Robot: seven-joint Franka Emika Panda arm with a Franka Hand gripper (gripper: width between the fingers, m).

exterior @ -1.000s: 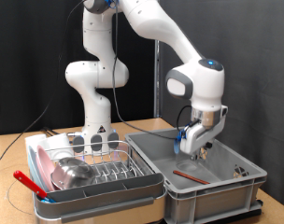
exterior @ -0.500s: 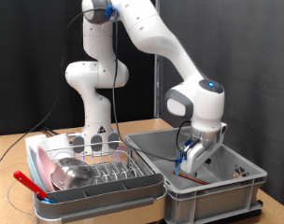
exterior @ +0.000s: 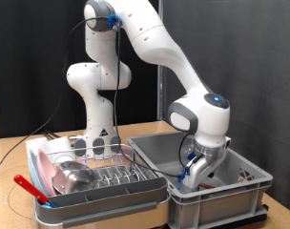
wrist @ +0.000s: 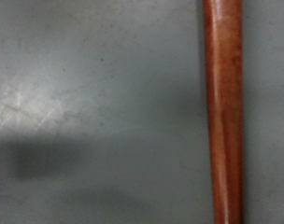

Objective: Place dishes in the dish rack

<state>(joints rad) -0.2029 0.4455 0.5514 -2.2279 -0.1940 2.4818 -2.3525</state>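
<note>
Looking at the exterior view, you have the end effector (exterior: 196, 175) lowered deep inside the grey plastic tub (exterior: 217, 187) on the exterior view's right, its fingertips sunk behind the tub's near wall. You cannot tell from either picture whether its fingers are spread or closed, since the tub wall hides them and they do not show in the wrist view. What your wrist view shows is the thin red utensil handle (wrist: 224, 112) running from top to bottom along the right of the picture, lying on the tub's scuffed grey floor (wrist: 95, 103), very close under the camera. Nothing shows it pinched between fingers.

On the exterior view's left, the dish rack (exterior: 95, 176) stands on the wooden surface (exterior: 13, 153), touching the tub's side. The steel bowl (exterior: 76, 176) already rests among its wires, the pink plate (exterior: 41, 167) leans at its left end, and grey utensil cups (exterior: 97, 144) sit along its near edge. A red-handled item (exterior: 31, 186) lies at the rack's front left corner.
</note>
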